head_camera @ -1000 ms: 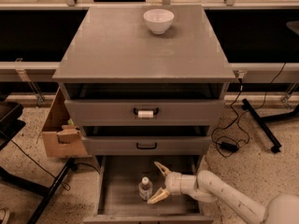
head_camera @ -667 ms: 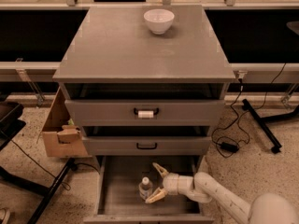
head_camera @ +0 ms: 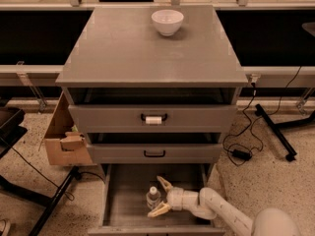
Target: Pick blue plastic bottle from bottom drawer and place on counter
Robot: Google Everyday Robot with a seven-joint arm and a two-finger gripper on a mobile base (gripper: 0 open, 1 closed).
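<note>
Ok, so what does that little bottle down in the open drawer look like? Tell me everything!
The blue plastic bottle is small and see-through with a faint bluish tint and a white cap on top. It stands upright on the floor of the bottom drawer, which is pulled out, near the middle. The gripper is open around it, with its fingers spread on either side. Whether they touch the bottle, I cannot tell.

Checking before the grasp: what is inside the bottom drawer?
The blue plastic bottle stands upright in the bottom drawer, with the open end effector reaching in, one finger on either side of it. The drawer's rear is hidden under the middle drawer.
</note>
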